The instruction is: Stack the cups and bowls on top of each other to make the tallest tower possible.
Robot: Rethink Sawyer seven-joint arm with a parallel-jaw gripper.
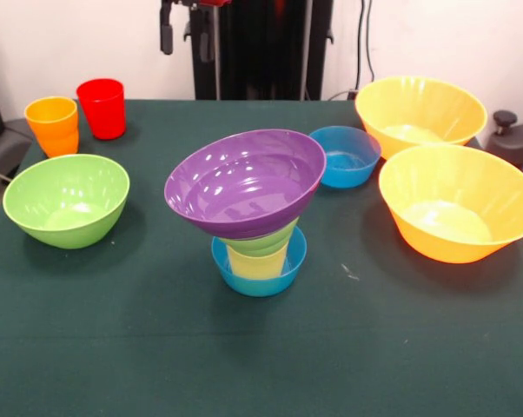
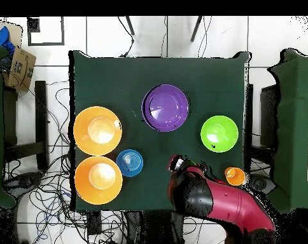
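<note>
My gripper (image 1: 182, 26) is parked up at the pedestal, open, clear of the tower (image 1: 253, 221): wide glossy purple plastic bowl (image 1: 244, 181) sits tilted atop small green bowl, yellow cup, small blue bowl mid-table

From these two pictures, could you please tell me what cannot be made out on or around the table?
- The hand: front view, cut off by the top edge; its open fingers can still be seen.
- Red cup: overhead view, hidden under the arm.
- The pile under the purple bowl: overhead view, covered by that bowl.
- Yellow cup: front view, its rim hidden by the small green bowl; its base sits down in the blue bowl.
</note>
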